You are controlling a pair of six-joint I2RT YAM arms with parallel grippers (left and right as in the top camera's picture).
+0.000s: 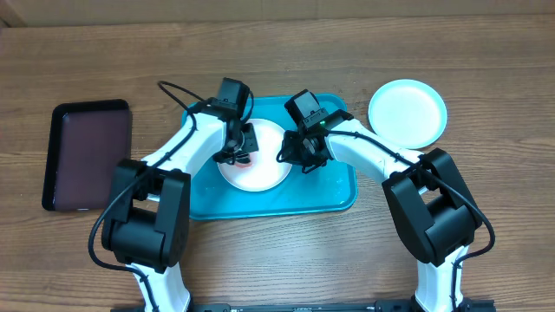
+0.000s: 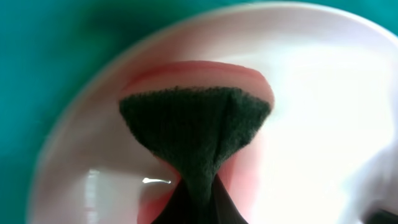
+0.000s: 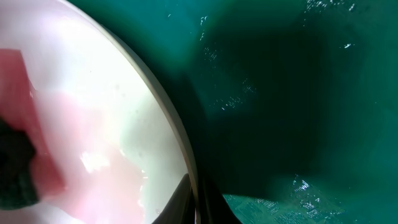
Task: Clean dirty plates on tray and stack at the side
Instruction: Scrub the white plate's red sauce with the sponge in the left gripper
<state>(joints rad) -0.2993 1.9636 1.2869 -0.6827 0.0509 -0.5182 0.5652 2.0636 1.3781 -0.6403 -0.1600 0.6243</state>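
At the far left, a dark maroon rectangular plastic tray (image 1: 87, 156) lies on the brown wooden table (image 1: 486, 52), well apart from the rest. Next comes the left gripper (image 1: 236, 149), lowered over the left part of a white round plastic plate (image 1: 260, 173). Its jaws are clenched on a dark green fuzzy cloth pad (image 2: 196, 127). In the left wrist view the pad fans out from between the fingertips and presses flat on the plate's inner surface. The pad's own red layer (image 2: 199, 71) shows as a pink arc just beyond its green edge, with more of that layer on both sides of the green. The white plate sits inside the large teal-blue rectangular plastic tray (image 1: 329, 195), near its middle and toward the far rim. The right gripper (image 3: 198, 202) is at the plate's right edge. In the right wrist view its dark fingertips are pinched together on the thin rim, with the teal floor in shadow beside it. Farther right, off the tray on the bare table, rests a pale whitish-blue round plastic plate (image 1: 408, 113), upright and apart from both arms.
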